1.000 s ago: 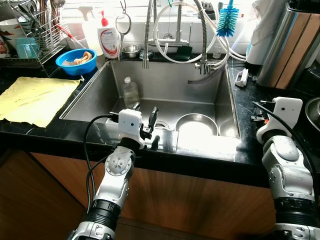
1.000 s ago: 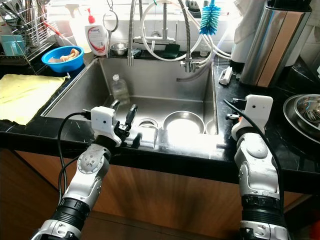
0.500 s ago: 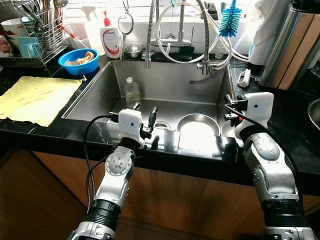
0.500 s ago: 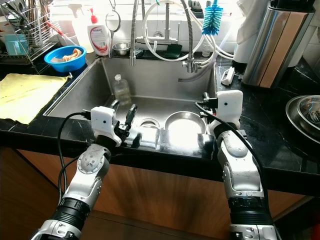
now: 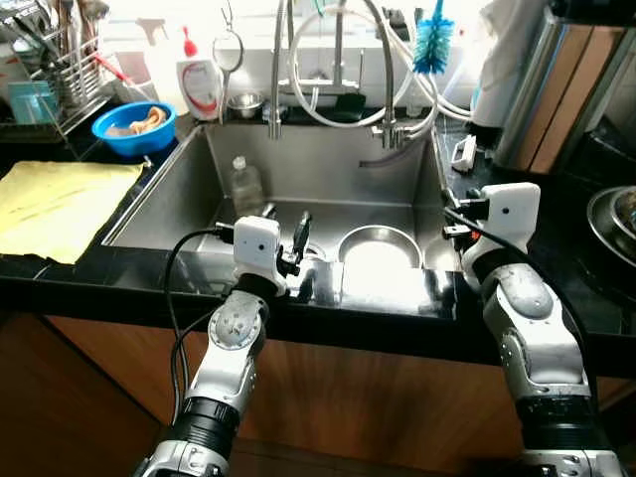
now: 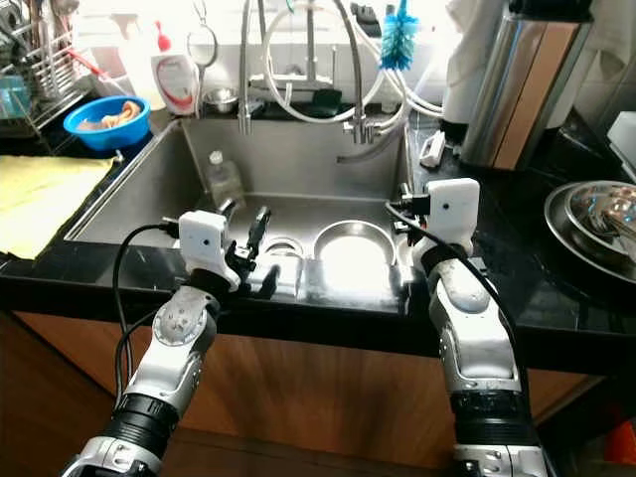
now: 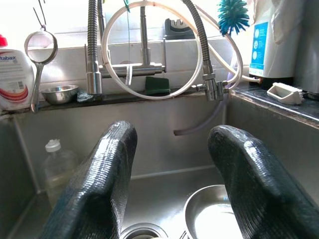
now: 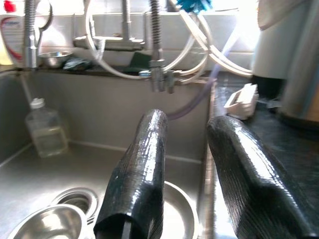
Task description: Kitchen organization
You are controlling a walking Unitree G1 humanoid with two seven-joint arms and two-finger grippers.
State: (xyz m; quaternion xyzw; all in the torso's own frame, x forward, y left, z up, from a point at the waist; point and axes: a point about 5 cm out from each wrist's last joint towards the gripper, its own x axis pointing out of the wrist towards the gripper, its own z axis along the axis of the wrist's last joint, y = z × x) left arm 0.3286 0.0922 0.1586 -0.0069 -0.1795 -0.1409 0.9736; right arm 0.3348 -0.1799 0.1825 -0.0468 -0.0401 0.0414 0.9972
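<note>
1. Deep stainless-steel sink (image 5: 189,194) set into a black stone counter (image 5: 60,273); taken as landmark for all that follows.
2. Left gripper (image 5: 288,231) poised above the sink's front rim, toward its left half; fingers spread wide, nothing between them; in the left wrist view both black fingers (image 7: 102,184) well apart, framing the basin's back wall.
3. Right gripper (image 8: 189,169) at the sink's front right corner, above the rim; fingers parted to a moderate gap, holding nothing.
4. Round shiny steel bowl (image 5: 380,246) on the sink floor, right of the circular drain (image 6: 284,245); strongly lit by glare.
5. Clear plastic bottle with a white cap (image 5: 243,182) standing upright on the sink floor by the left wall, toward the back.
6. Coiled spring-neck steel tap (image 5: 333,60) rising behind the sink, at the middle of the back ledge; small steel bowl (image 5: 243,102) and dark green sponge (image 7: 157,84) on that ledge.
7. White soap bottle with a red pump (image 5: 199,79) at the sink's back left corner; blue plastic bowl (image 5: 132,124) just left of it.
8. Yellow cloth (image 5: 55,204) spread flat on the counter, left of the sink.
9. Blue bristled bottle brush (image 5: 433,45) hanging behind the sink's back right corner; tall brushed-steel canister (image 5: 542,89) on the counter, right of the sink.
</note>
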